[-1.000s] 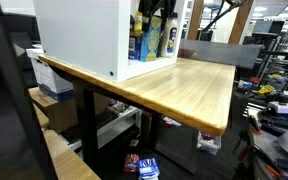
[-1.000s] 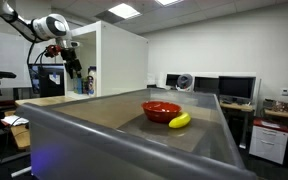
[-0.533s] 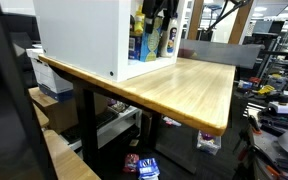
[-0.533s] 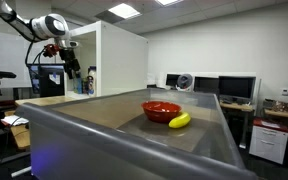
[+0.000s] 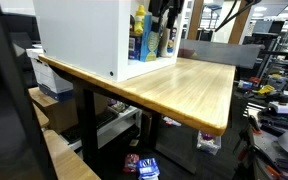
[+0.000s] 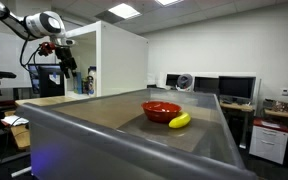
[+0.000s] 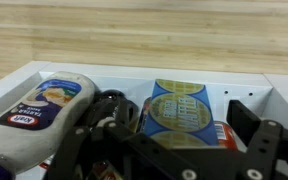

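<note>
My gripper (image 7: pixel 184 122) is open in front of a white open-fronted cabinet (image 5: pixel 84 35) that stands on a wooden table (image 5: pixel 189 85). In the wrist view a blue box with yellow circles (image 7: pixel 184 103) stands between my two fingers, which do not press on it. A white tartar sauce bottle (image 7: pixel 42 110) lies to its left and a red can (image 7: pixel 227 134) is at its lower right. In both exterior views my gripper (image 5: pixel 164 14) (image 6: pixel 68 62) hangs at the cabinet's open side, by the blue and yellow containers (image 5: pixel 142 38).
A red bowl (image 6: pixel 161 109) and a banana (image 6: pixel 180 121) lie on a grey surface in an exterior view. Boxes and clutter sit under and beside the table (image 5: pixel 144 165). Desks with monitors (image 6: pixel 234 90) stand at the back.
My arm has moved a little at about the same height. The items inside have not moved.
</note>
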{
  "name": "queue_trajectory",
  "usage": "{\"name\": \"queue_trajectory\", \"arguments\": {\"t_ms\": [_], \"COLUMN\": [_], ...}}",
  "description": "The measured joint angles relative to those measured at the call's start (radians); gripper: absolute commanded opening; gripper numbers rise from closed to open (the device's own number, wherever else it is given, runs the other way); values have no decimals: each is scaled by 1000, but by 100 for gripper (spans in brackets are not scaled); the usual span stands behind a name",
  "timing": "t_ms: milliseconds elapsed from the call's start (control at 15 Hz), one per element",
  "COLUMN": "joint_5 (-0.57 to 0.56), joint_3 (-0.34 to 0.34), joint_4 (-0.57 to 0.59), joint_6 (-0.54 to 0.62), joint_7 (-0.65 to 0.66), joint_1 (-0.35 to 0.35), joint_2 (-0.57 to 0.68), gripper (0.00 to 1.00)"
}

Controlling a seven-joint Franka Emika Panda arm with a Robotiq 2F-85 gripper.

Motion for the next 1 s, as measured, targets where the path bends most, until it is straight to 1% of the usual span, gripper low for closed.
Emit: {"name": "queue_trajectory", "arguments": {"t_ms": [400,667,1000], "joint_5": [-2,-10,-16], "joint_3": [-1,-13,-48], "joint_4": [-84,-156,-253], "joint_6": [7,22,60], "joint_7": [-47,-128,-253], "joint_1": [-1,-9,-30], "joint_2": [-98,-199,-340], "gripper": [100,100,100]}}
